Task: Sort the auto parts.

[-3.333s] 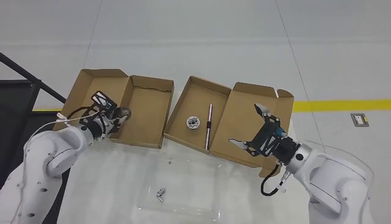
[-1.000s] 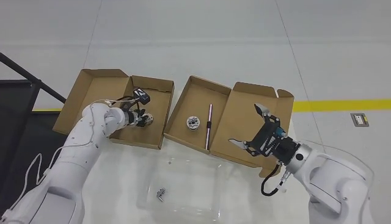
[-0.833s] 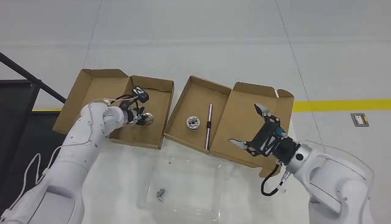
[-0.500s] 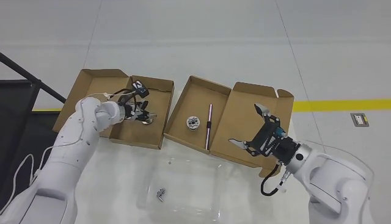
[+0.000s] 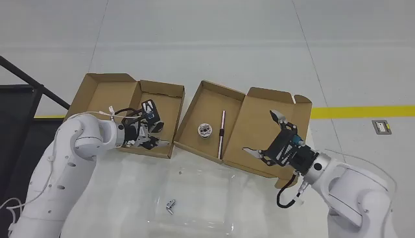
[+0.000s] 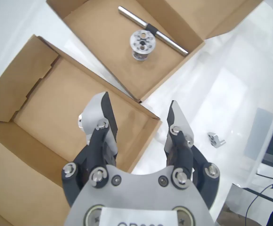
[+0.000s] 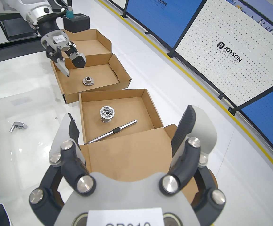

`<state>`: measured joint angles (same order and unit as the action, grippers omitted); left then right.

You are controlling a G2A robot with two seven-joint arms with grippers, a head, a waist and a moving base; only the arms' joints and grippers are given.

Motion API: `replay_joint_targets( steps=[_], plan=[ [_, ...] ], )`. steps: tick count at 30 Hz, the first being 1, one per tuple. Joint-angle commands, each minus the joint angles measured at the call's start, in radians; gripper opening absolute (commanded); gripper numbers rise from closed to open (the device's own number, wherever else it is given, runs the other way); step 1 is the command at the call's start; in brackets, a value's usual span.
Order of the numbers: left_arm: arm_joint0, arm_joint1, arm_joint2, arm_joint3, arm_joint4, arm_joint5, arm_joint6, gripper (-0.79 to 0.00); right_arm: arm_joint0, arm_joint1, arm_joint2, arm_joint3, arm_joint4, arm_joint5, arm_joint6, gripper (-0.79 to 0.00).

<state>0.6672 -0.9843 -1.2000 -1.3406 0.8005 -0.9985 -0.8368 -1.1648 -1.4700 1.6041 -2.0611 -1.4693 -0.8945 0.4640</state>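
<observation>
My left gripper (image 5: 150,131) hangs open over the near edge of the left cardboard box (image 5: 165,108), with nothing between its fingers. A small flanged metal hub (image 7: 87,81) lies on that box's floor, mostly hidden behind one finger (image 6: 96,116) in the left wrist view. The right box (image 5: 209,105) holds a metal spool (image 5: 205,130) and a thin rod (image 5: 222,134). Over this box's open lid, my right gripper (image 5: 260,134) stands open and holds nothing. A small metal bracket (image 5: 170,205) lies in the clear plastic tray (image 5: 207,205).
Both boxes have their lids folded flat outward, the left lid (image 5: 104,98) and the right lid (image 5: 269,118). The clear tray sits at the table's near side in front of the boxes. A black frame (image 5: 26,82) stands at the far left.
The left arm carried the flanged hub over the left box, let it go there, and drew back toward the box's near edge with its fingers open. The right arm has kept still.
</observation>
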Motion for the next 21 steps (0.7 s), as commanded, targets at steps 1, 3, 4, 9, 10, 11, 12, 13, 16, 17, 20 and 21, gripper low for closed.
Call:
replay_joint_targets(
  steps=[1, 3, 4, 9, 10, 11, 12, 13, 16, 17, 20, 21],
  plan=[
    [0.06, 0.033, 0.008, -0.107, -0.048, 0.02, -0.005, -0.105, 0.0, 0.0, 0.0, 0.0, 0.0, 0.0, 0.0, 0.0],
    [0.082, 0.057, 0.023, -0.147, -0.089, 0.036, -0.021, 0.0, 0.0, 0.0, 0.0, 0.0, 0.0, 0.0, 0.0, 0.0],
    [0.082, 0.057, 0.023, -0.147, -0.089, 0.036, -0.021, 0.0, 0.0, 0.0, 0.0, 0.0, 0.0, 0.0, 0.0, 0.0],
    [0.082, 0.057, 0.023, -0.147, -0.089, 0.036, -0.021, 0.0, 0.0, 0.0, 0.0, 0.0, 0.0, 0.0, 0.0, 0.0],
    [0.082, 0.057, 0.023, -0.147, -0.089, 0.036, -0.021, 0.0, 0.0, 0.0, 0.0, 0.0, 0.0, 0.0, 0.0, 0.0],
    [0.082, 0.057, 0.023, -0.147, -0.089, 0.036, -0.021, 0.0, 0.0, 0.0, 0.0, 0.0, 0.0, 0.0, 0.0, 0.0],
    [0.082, 0.057, 0.023, -0.147, -0.089, 0.036, -0.021, 0.0, 0.0, 0.0, 0.0, 0.0, 0.0, 0.0, 0.0, 0.0],
    [0.082, 0.057, 0.023, -0.147, -0.089, 0.036, -0.021, 0.0, 0.0, 0.0, 0.0, 0.0, 0.0, 0.0, 0.0, 0.0],
    [0.082, 0.057, 0.023, -0.147, -0.089, 0.036, -0.021, 0.0, 0.0, 0.0, 0.0, 0.0, 0.0, 0.0, 0.0, 0.0],
    [0.089, 0.057, 0.027, -0.149, -0.09, 0.036, -0.018, 0.0, 0.0, 0.0, 0.0, 0.0, 0.0, 0.0, 0.0, 0.0],
    [0.134, 0.063, 0.042, -0.209, -0.103, 0.002, 0.014, 0.0, 0.0, 0.0, 0.0, 0.0, 0.0, 0.0, 0.0, 0.0],
    [0.146, 0.068, 0.046, -0.23, -0.111, -0.014, 0.029, 0.0, 0.0, 0.0, 0.0, 0.0, 0.0, 0.0, 0.0, 0.0]
  ],
)
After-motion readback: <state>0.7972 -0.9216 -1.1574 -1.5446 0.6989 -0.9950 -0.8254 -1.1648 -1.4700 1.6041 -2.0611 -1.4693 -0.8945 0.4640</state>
